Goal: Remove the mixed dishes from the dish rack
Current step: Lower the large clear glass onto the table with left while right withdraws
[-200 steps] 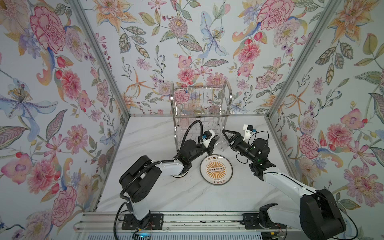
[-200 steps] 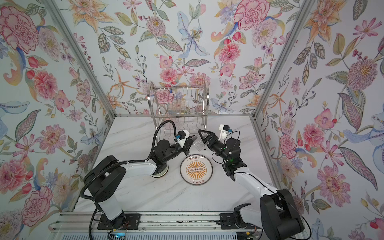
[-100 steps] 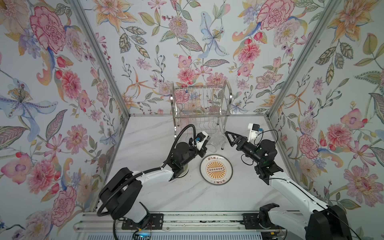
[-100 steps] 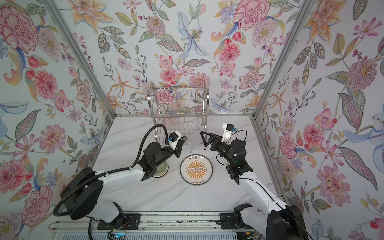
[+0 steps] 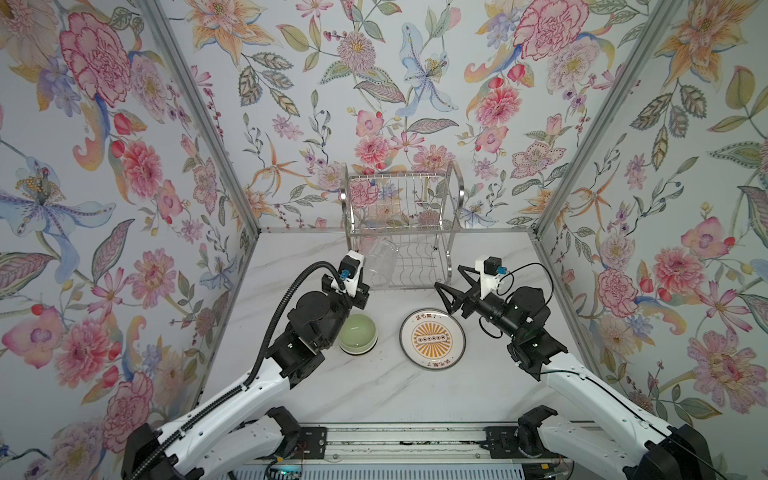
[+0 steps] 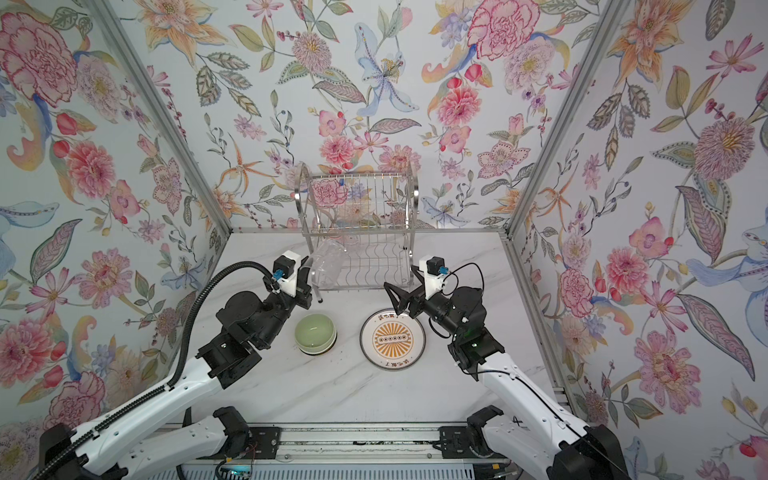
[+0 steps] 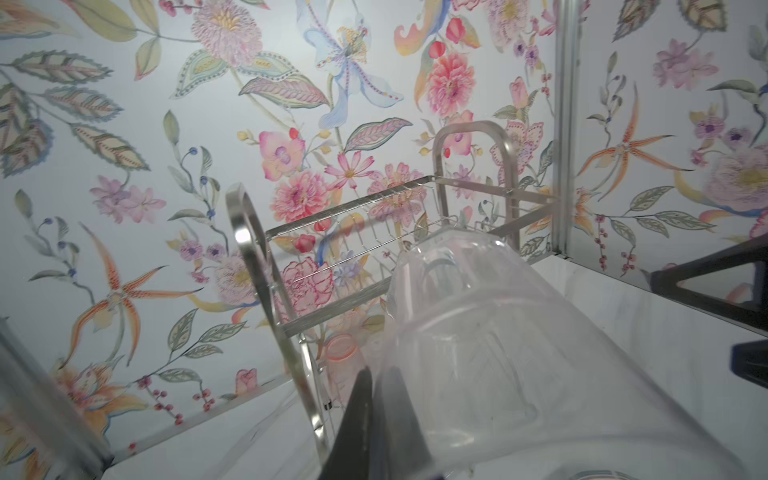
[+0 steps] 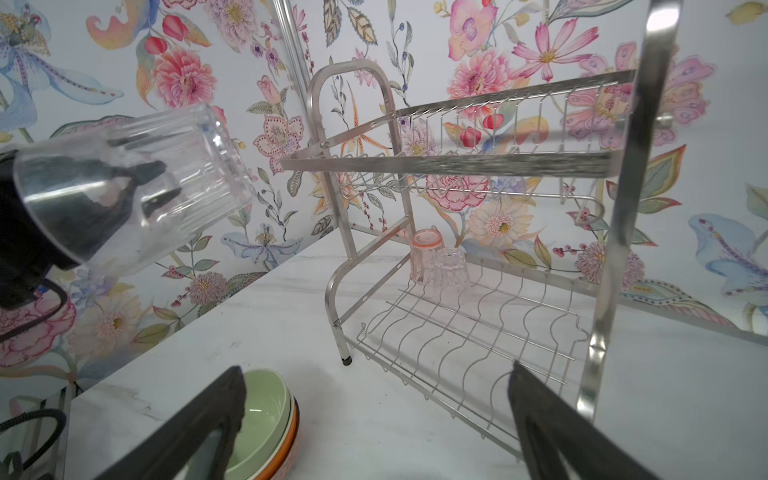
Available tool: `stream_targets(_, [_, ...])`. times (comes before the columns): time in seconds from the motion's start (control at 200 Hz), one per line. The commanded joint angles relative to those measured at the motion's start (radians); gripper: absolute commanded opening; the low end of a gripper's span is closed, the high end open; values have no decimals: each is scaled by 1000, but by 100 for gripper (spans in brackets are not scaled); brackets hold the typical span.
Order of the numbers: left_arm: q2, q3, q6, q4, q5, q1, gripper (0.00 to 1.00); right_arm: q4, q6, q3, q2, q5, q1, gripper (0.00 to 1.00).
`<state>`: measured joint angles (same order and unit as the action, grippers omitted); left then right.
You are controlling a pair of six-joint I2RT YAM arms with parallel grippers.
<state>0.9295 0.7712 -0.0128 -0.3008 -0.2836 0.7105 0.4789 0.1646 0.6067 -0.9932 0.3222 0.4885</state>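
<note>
The dish rack (image 8: 457,163) stands at the 12 o'clock edge of the desk (image 5: 374,395), backed against the flowered wall. Its upper tier is bare in both top views. On the lower tier a small pink cup (image 8: 424,253) and a small clear cup (image 8: 451,270) sit upside down, touching, in the 11 o'clock corner. The left end effector (image 8: 166,181) is pinched narrow on the wall of a larger ribbed clear cup (image 5: 380,259), near its mouth, with dark fingers showing through the glass. That cup is held off the desk, tilted, base toward the rack, just at the rack's 7 o'clock front corner. The right end effector (image 5: 448,277) holds nothing, its jaws spread wide. It hangs near the rack's 5 o'clock corner with its tips pointing toward 10 o'clock. Two unloaded pieces lie on the desk near the middle. A green bowl (image 5: 358,332) rests upright, nested on an orange-rimmed bowl (image 8: 293,419), directly at 6 o'clock from the left end effector. A white plate (image 5: 432,338) with an orange sunburst and Chinese characters lies flat at 3 o'clock from the bowls, near but apart, and at 7 o'clock from the right end effector.
</note>
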Motion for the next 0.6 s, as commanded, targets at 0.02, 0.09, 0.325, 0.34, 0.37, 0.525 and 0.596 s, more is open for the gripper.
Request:
stream_targets(0.02, [-42,60,100,262,-79,-127,0,-22,-128,17,-18,-1,35,99])
stream_targets(0.09, [-42,109,116,370,-74,-194,0,-25,-148,22,-26,2,53,99])
stream_targets(0.325, [45,246,171,648,-66,-410,0,-7,-175,21,-58,3,111,99])
stream_targets(0.34, [53,250,179,657,-61,-423,0,-7,-177,21,-61,3,115,99])
stream_targets(0.37, [71,257,193,675,-46,-450,0,-8,-180,23,-65,1,121,99])
stream_targets(0.525, [196,336,228,801,61,-582,0,-42,-190,48,-88,6,151,99])
stream_targets(0.596, [258,372,206,851,76,-614,0,-79,-194,71,-98,14,152,99])
